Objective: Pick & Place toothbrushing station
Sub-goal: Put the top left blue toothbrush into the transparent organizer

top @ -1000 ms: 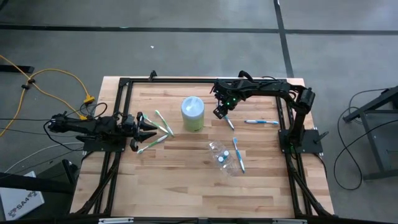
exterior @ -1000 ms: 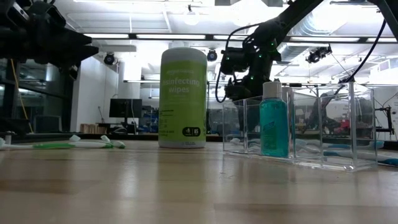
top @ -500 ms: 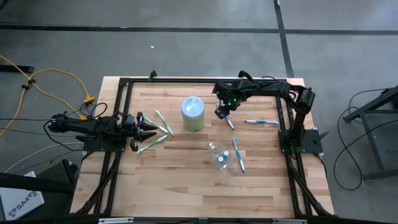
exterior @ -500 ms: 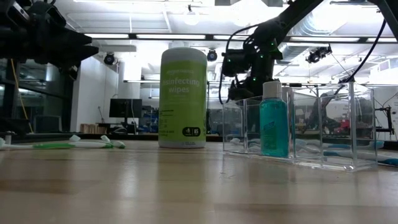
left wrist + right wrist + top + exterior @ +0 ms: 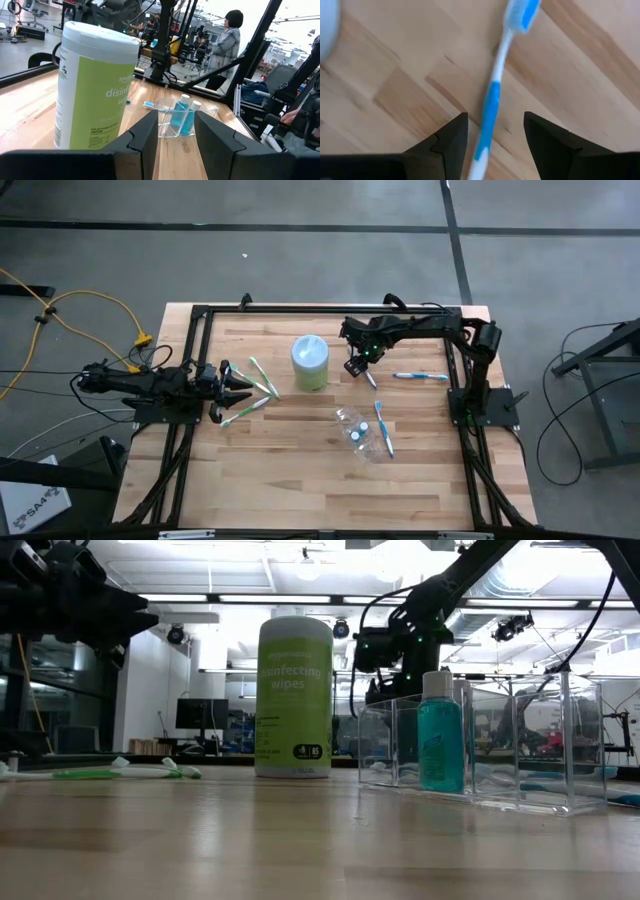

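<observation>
Blue-white toothbrush (image 5: 492,95) lies flat on the table (image 5: 300,480), between the spread fingers of the right gripper (image 5: 356,364); left gripper (image 5: 175,130) waits released, holding nothing.

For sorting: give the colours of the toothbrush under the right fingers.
Blue and white toothbrush, clearest in the right wrist view.

Clear container (image 5: 357,430) holding white-capped blue bottles, blue toothbrushes (image 5: 492,95) and green toothbrushes (image 5: 258,385) lying flat
</observation>
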{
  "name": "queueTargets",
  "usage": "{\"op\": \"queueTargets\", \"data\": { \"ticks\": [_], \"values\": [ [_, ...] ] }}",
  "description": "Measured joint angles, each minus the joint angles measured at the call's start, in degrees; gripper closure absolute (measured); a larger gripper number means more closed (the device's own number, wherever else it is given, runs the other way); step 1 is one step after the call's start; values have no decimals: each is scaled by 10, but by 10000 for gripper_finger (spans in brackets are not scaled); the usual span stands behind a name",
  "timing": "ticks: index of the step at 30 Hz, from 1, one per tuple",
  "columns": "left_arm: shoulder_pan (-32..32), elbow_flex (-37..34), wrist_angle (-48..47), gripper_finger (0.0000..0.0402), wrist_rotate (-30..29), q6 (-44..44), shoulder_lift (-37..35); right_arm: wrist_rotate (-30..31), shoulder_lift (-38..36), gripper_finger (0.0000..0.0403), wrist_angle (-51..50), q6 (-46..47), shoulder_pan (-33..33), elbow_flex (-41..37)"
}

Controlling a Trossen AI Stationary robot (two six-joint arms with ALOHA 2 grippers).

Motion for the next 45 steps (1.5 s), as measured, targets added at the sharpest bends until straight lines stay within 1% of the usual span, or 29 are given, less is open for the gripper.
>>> {"op": "queueTargets", "data": {
  "ticks": [6, 12, 19, 23, 30, 38, 45],
  "values": [
    [0, 0, 0, 277, 0, 0, 0, 8, 6, 218, 8, 1, 0, 0],
    [0, 0, 1, 277, 1, 0, 0, -1, 25, 218, 14, 10, 3, 2],
    [0, 0, 3, 277, 1, -2, 0, 17, 33, 219, -3, 12, 9, 3],
    [0, 0, 3, 277, 1, -3, 0, 29, 31, 226, -29, 12, 11, 3],
    [0, 0, 3, 277, 1, -4, 0, 32, 32, 235, -47, 24, 23, 2],
    [0, 0, 3, 277, 1, -4, 0, 40, 32, 239, -49, 29, 30, 1],
    [0, 0, 3, 277, 1, -4, 0, 38, 32, 261, -43, 29, 30, 0]
  ]
}}
